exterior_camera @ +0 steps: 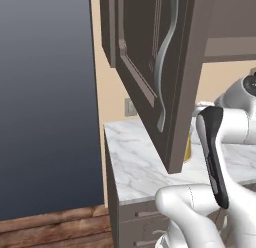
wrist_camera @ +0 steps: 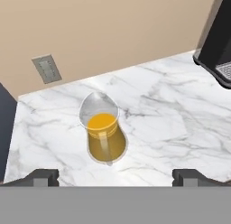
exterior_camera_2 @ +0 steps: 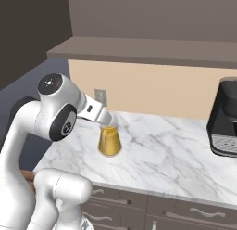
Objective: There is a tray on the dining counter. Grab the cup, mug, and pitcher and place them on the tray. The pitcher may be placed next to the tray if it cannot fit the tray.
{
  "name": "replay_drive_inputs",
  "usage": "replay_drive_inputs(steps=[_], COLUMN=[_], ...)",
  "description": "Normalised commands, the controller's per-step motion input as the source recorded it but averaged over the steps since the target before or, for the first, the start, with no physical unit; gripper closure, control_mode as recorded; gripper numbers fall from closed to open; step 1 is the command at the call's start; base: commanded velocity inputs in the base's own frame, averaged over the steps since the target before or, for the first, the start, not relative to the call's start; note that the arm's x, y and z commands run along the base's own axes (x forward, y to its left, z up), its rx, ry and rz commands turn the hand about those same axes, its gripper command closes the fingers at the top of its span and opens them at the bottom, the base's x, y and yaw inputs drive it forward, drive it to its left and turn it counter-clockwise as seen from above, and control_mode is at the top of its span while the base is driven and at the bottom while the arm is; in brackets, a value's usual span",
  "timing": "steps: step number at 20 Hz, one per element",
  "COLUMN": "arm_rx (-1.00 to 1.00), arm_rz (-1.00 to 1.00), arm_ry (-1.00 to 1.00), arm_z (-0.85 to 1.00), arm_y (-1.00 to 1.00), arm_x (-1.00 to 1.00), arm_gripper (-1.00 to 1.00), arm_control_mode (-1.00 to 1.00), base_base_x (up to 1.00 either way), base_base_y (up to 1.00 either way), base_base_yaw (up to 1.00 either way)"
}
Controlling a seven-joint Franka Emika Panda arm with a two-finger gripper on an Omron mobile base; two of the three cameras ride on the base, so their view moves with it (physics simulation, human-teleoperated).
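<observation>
Gripper [wrist_camera: 115, 175] is hovering above amber pitcher [wrist_camera: 105, 136], jaws spread fully, holding nothing. Risk: fingers clipping its clear rim while descending, tipping pitcher on marble worktop [wrist_camera: 171, 123].

Pitcher [wrist_camera: 104, 133] upright on worktop [wrist_camera: 171, 123]; wall outlet [wrist_camera: 47, 68] behind; coffee machine [wrist_camera: 217, 42] right.

My pitcher [wrist_camera: 104, 137] stands upright on the marble worktop [wrist_camera: 171, 119], toward its left end and nearer the back wall than the front edge: amber-yellow, conical, narrowing to a pale clear rounded top.
</observation>
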Motion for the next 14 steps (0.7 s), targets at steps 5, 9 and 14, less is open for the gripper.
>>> replay_drive_inputs(steps=[5,9,14], arm_rx=[0.00,0.04,0.03], arm_rz=[0.00,0.00,0.00], arm_ry=[0.03,0.08,0.07], arm_z=[-0.44,-0.33,-0.34], arm_y=[0.22,0.10,0.06], arm_x=[0.25,0.04,0.03], arm_gripper=[-1.00,-1.00,-1.00], arm_control_mode=[-1.00,-1.00,-1.00], base_base_x=[0.00,0.00,0.00], base_base_y=[0.00,0.00,0.00], base_base_yaw=[0.00,0.00,0.00])
